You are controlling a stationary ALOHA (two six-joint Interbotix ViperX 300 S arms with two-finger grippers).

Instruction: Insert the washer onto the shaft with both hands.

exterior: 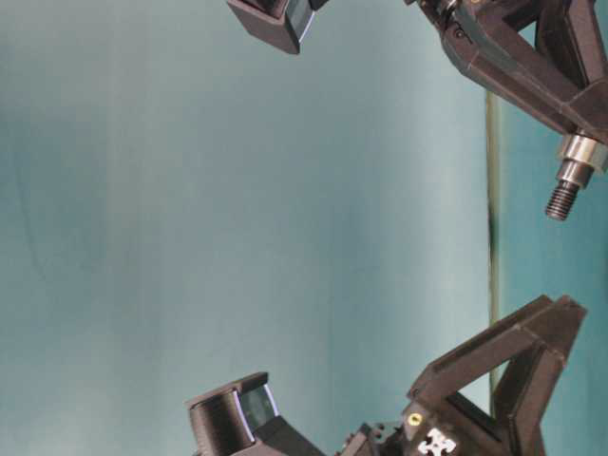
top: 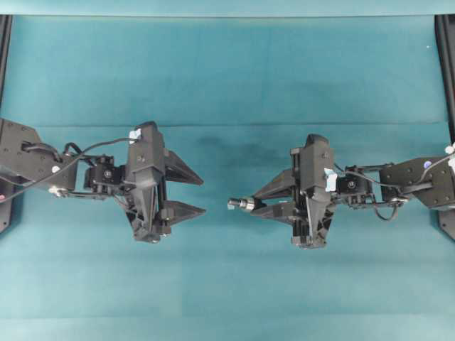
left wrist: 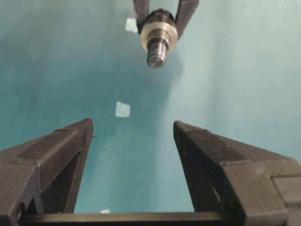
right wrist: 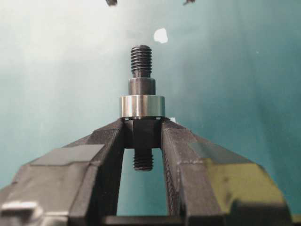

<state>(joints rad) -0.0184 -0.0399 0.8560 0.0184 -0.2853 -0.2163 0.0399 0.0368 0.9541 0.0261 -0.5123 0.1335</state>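
My right gripper (top: 252, 201) is shut on the dark grey shaft (top: 235, 204), which points left towards my left gripper. In the right wrist view the fingers (right wrist: 113, 141) clamp the shaft's thick part (right wrist: 141, 70). The silvery washer (right wrist: 141, 106) sits around the shaft just above the fingertips, with the threaded end sticking out beyond it. My left gripper (top: 204, 195) is open and empty, a short gap away from the shaft tip. In the left wrist view the shaft (left wrist: 157, 52) and washer (left wrist: 159, 30) hang straight ahead of my open left gripper (left wrist: 133, 127).
Pale square tape bits lie on the teal cloth (left wrist: 122, 109), (left wrist: 130, 24), (right wrist: 161, 35). Black frame rails run along the far edges (top: 446, 64), (top: 4, 42). Both grippers hover above the table.
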